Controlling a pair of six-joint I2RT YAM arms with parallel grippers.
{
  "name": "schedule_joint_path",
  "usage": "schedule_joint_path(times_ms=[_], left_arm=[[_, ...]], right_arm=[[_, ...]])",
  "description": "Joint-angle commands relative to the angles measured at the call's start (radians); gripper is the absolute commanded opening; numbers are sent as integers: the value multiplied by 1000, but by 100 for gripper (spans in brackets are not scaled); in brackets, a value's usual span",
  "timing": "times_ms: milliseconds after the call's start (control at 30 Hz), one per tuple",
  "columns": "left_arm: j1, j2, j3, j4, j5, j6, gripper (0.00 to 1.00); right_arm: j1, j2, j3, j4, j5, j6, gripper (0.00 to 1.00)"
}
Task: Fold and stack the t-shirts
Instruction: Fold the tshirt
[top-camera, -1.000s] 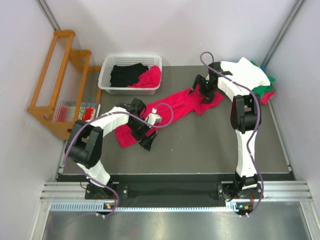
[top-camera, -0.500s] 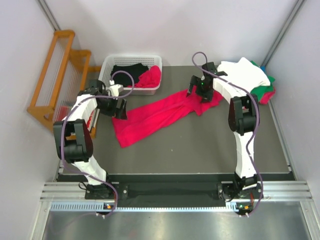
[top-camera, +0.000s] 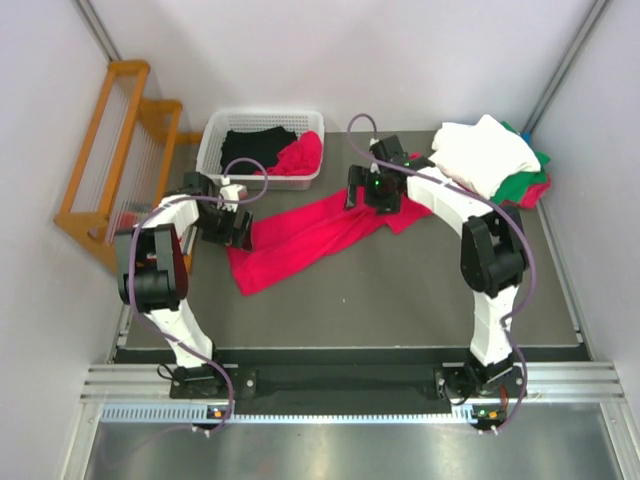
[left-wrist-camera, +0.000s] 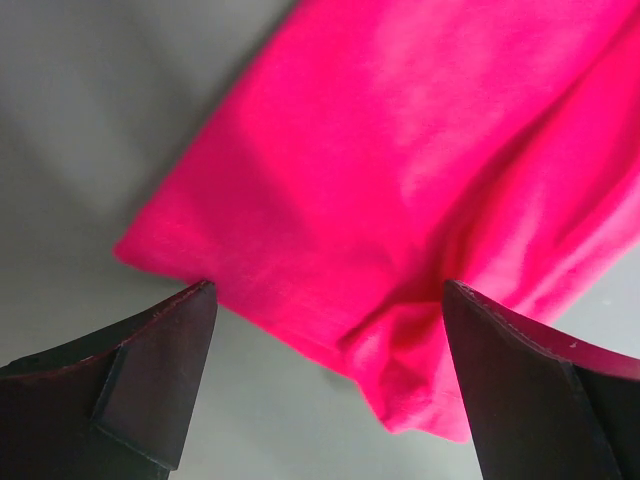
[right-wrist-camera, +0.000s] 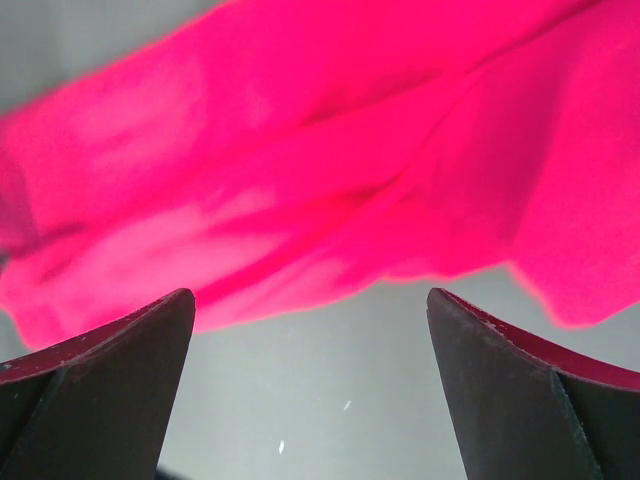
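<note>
A crimson-red t-shirt (top-camera: 310, 232) lies stretched in a long crumpled band across the dark table. My left gripper (top-camera: 238, 230) is open over the shirt's left end, whose corner (left-wrist-camera: 400, 230) shows between the jaws. My right gripper (top-camera: 373, 193) is open above the shirt's right part, with bunched red cloth (right-wrist-camera: 330, 170) just beyond the jaws. A stack of folded shirts, white (top-camera: 485, 152) on top of green (top-camera: 522, 182) and red, sits at the table's far right. A black shirt (top-camera: 255, 148) and a red one (top-camera: 300, 155) lie in the basket.
The white lattice basket (top-camera: 215, 135) stands at the table's far left edge. An orange wooden rack (top-camera: 110, 160) stands on the table at its left edge. Grey walls close in on the left, back and right.
My left gripper swung from the table's middle out to the shirt's left end. My right gripper moved left along the shirt. The shirt's right end has stayed about where it was.
</note>
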Motion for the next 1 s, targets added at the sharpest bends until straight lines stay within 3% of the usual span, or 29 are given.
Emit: schedule_joint_path(times_ms=[0,167,267,467,567,733,867,967], left_arm=[[33,47,1,54,-12,0,98],[33,33,-30,52,-1,-1,98],[33,3,-56,49,-3,6,98],[47,-71,-91,49,24,-24,98],[88,-151,-91,80,83,-90,99],[96,-341,-59,95,112,-177,99],[96,-457,54,81,177,-242,99],[97,-569,55,162,79,-331,99]], right_arm=[[24,-112,-99,65,-10,-6,100],[37,-126,-164,73,-51,2,100],[115,-144,-180,67,-68,-23,100],[453,-50,-57,-40,-18,-119,100],[555,4,27,-108,59,-169,100],[613,8,58,-145,148,-213,100],[627,-37,-3,-79,241,-219,100],[658,-26,-16,-33,330,-238,100]])
